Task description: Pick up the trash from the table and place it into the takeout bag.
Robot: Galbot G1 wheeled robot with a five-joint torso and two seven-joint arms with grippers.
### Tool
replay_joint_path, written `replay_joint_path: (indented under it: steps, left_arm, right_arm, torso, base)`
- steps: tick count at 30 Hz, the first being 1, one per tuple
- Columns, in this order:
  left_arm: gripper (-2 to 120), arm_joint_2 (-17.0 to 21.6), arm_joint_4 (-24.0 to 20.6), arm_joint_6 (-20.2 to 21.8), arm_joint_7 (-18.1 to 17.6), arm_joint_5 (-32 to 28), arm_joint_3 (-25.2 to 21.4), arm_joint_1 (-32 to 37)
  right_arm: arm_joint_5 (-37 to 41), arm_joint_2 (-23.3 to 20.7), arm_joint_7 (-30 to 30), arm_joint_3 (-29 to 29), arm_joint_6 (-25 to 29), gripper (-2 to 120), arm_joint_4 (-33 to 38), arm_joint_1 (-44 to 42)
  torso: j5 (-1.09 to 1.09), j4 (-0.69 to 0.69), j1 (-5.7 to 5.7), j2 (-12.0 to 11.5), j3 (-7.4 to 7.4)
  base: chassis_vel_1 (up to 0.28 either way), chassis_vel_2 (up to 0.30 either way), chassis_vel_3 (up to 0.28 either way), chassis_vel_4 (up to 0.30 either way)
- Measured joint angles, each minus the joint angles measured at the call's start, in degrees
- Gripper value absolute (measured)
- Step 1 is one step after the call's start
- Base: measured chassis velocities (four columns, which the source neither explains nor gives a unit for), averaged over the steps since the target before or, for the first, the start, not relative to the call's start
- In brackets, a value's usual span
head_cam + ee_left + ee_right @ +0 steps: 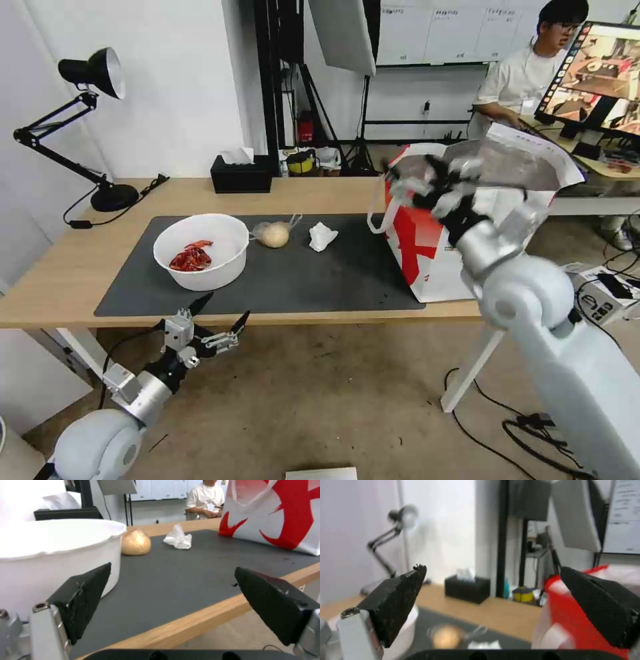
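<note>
Head camera overlooks the table (pixel 60 280); both wrist cameras face across it.

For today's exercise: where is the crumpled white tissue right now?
In the head view the crumpled white tissue lies on the dark mat, between the bagged beige lump on its left and the takeout bag on its right.

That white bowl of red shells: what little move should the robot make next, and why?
Probably ease the left gripper forward toward the bowl. Its fingers are open and empty just off the table edge, the bowl nearest, while the right gripper hovers open at the takeout bag.
</note>
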Motion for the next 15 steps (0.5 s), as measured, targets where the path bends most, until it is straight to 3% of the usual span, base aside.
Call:
replay_joint_path:
  steps: [7,15]
  left_arm:
    - [100,-1.06,0.92,-1.72,1.75,1.21,-2.13,1.23]
    - [100,-2.02,2.58,-2.78,2.36,3.07,-4.1,2.11]
  right_arm:
    - [-7.13,-2.03,-2.88,0.0,1.88,100,1.64,-8.03]
    - [-12.73,-2.3,-3.77,1.05,9.63,100,-0.73,-16.99]
  torso:
    - [0.01,-0.01,0.0,0.0,0.0]
    - [0.0,-0.01,0.01,0.0,0.0]
  base:
    - [0.0,0.0,0.0,0.0]
    - [0.0,0.0,0.0,0.0]
